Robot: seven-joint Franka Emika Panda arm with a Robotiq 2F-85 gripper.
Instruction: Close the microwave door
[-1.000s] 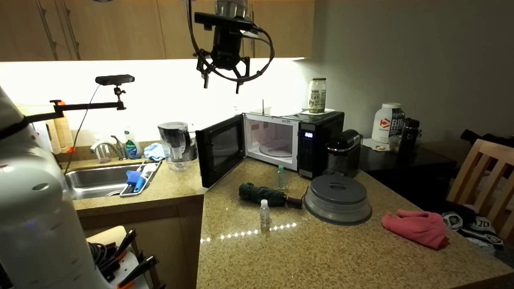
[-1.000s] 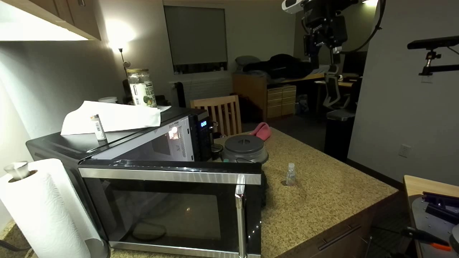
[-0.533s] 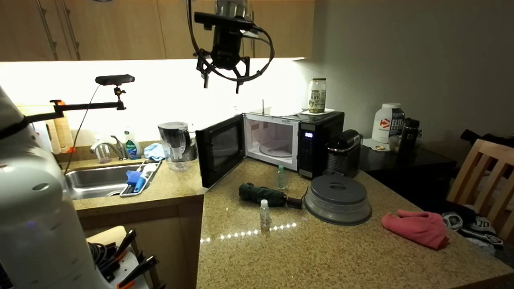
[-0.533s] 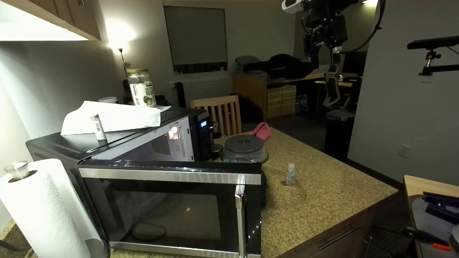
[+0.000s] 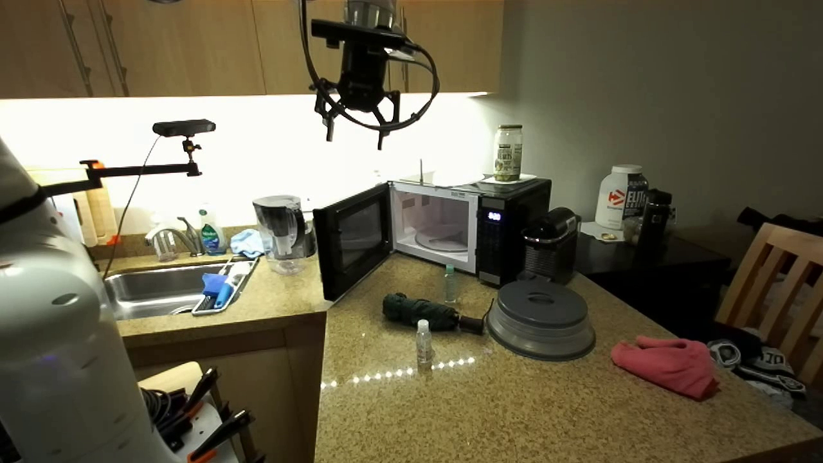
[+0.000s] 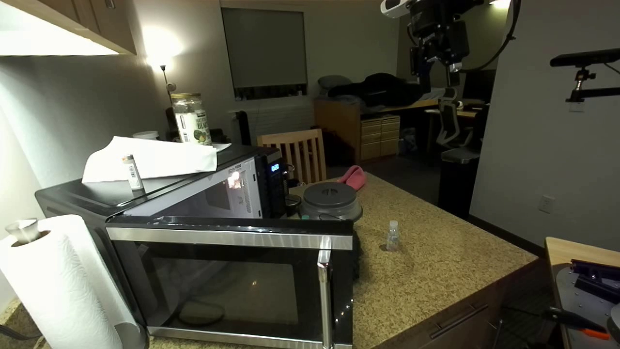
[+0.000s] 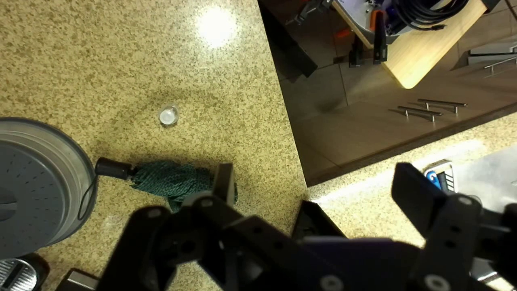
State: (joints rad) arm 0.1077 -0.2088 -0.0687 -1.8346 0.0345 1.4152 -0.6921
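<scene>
End effector (image 5: 355,143) hangs above the worktop (image 5: 566,418), pointing down; we record its jaws as parted wide, released. Inspecting from left to right in an exterior view, we list first the white robot arm (image 5: 58,308), then a steel sink (image 5: 141,289) set into the worktop and a clear pitcher (image 5: 276,225) with a dark lid, upright. Next we find the microwave door (image 5: 355,241), swung well out from the front of the microwave (image 5: 493,251) and standing open; it is joined at the front's left edge, and an exterior view shows a chrome handle (image 6: 326,295) upright on its outer face. Right of the door, a folded dark green umbrella (image 5: 418,312) lies on its side, with a white-capped bottle (image 5: 424,345) upright before it and a green-capped bottle (image 5: 451,287) upright behind it. We see a turntable (image 5: 443,241) in the pale interior of the microwave, a lit display (image 5: 494,217) on the right of its front, and a labelled jar (image 5: 508,154) upright on top. A round grey cover (image 5: 541,315) rests flat near the umbrella's handle end; whether the two touch, we cannot tell. Behind the cover, a black coffee maker (image 5: 553,251) stands just beside the microwave's right side. Further right, we note a white tub (image 5: 614,199) upright beyond the coffee maker, a crumpled pink cloth (image 5: 669,368) on the worktop near its edge, and a wooden chair (image 5: 792,244) at the far right.
</scene>
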